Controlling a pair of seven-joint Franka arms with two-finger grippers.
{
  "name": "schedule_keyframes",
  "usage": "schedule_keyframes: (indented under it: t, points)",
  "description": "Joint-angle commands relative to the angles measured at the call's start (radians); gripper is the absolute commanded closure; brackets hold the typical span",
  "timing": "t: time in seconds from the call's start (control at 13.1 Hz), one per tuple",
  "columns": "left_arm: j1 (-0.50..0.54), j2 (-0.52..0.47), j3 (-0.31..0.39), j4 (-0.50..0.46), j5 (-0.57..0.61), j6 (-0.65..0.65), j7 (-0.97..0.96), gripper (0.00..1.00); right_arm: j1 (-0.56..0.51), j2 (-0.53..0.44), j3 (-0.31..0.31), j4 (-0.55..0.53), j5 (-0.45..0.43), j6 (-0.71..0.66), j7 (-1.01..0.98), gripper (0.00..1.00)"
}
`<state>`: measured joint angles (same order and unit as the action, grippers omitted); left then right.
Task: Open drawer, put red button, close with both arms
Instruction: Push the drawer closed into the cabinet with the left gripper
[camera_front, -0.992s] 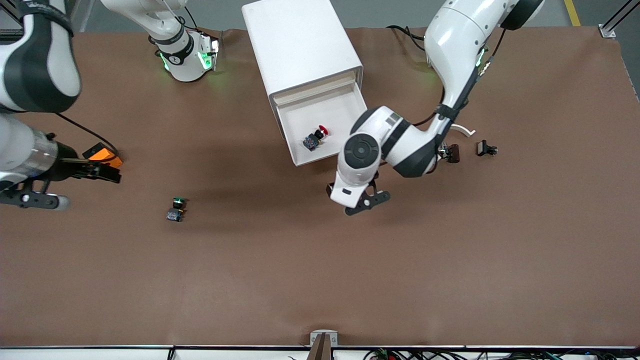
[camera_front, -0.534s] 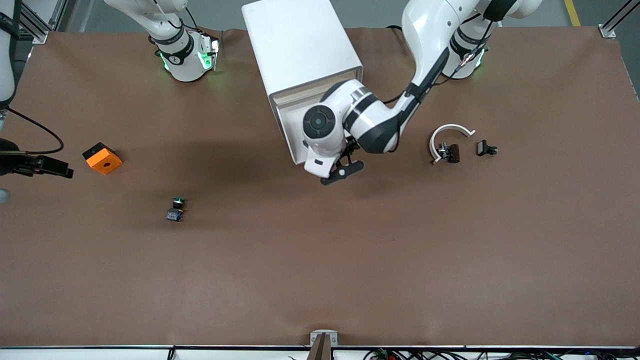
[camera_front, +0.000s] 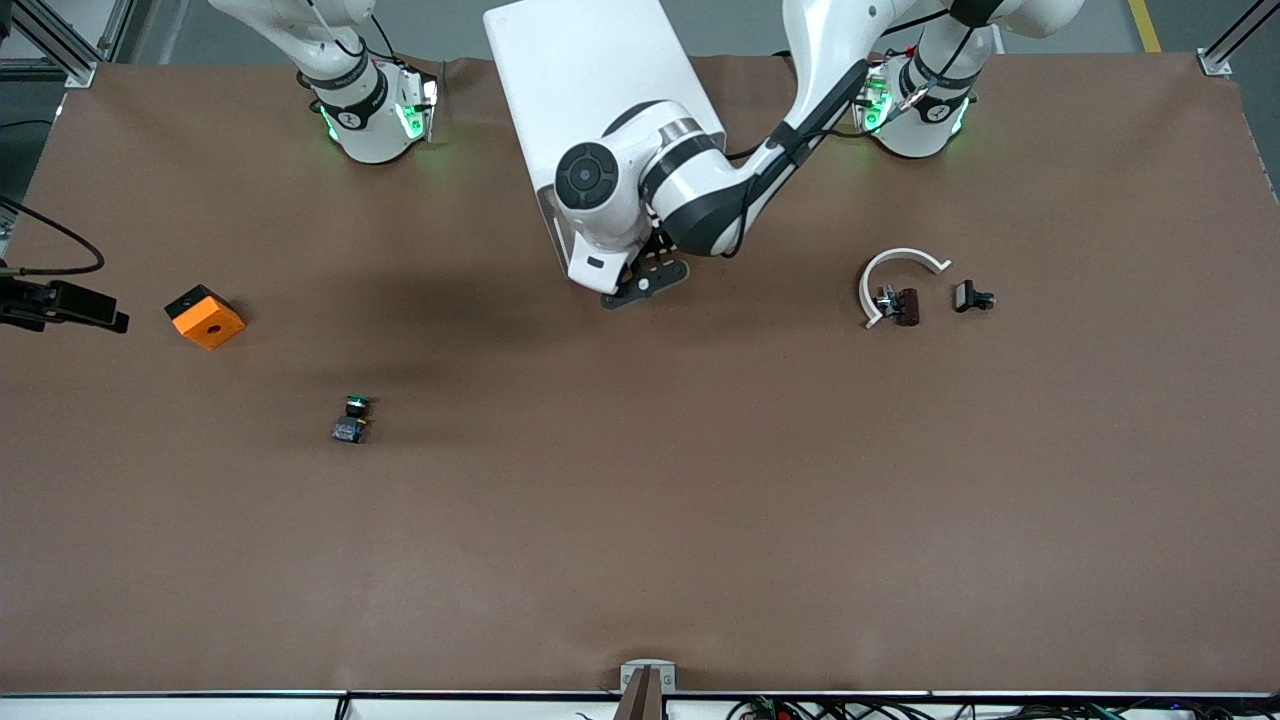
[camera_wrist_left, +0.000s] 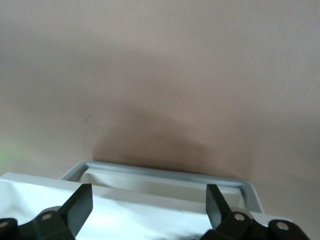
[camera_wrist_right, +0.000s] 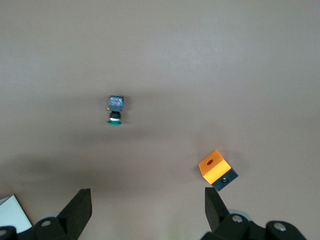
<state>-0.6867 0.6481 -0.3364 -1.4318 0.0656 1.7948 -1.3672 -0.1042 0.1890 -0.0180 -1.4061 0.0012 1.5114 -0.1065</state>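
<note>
The white cabinet stands between the two arm bases. Its top drawer sticks out toward the front camera and is mostly covered by the left arm. My left gripper is open over the drawer's white inside, just short of its front rim, and holds nothing. The red button is hidden under the left arm. My right gripper is open and empty at the right arm's end of the table, beside an orange block. In the right wrist view the right gripper is over bare table.
A green-capped button lies nearer the front camera than the orange block; both show in the right wrist view, the green-capped button and the orange block. A white curved piece, a black clip and a small black part lie toward the left arm's end.
The left arm has swung from beside the drawer to over it, toward the cabinet, and the drawer now sticks out less. The right arm has drawn back toward its end of the table.
</note>
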Motion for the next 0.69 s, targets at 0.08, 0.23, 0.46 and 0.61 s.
schedule_keyframes:
  t: [0.08,0.23,0.46,0.61]
  points:
    - [-0.025,0.022,-0.010,-0.019,-0.010,-0.002,-0.027,0.00,0.024,0.003,0.004,0.062,0.002,-0.020,0.011,0.00]
    - [-0.021,0.038,-0.010,-0.019,-0.091,-0.002,-0.015,0.00,0.029,0.001,0.006,0.068,0.010,-0.020,0.014,0.00]
    - [-0.005,0.047,-0.010,-0.019,-0.213,-0.002,-0.001,0.00,0.054,-0.028,0.007,0.067,0.026,-0.085,0.132,0.00]
    - [0.012,0.059,-0.010,-0.018,-0.257,-0.002,0.022,0.00,0.054,-0.071,0.006,0.062,0.026,-0.095,0.128,0.00]
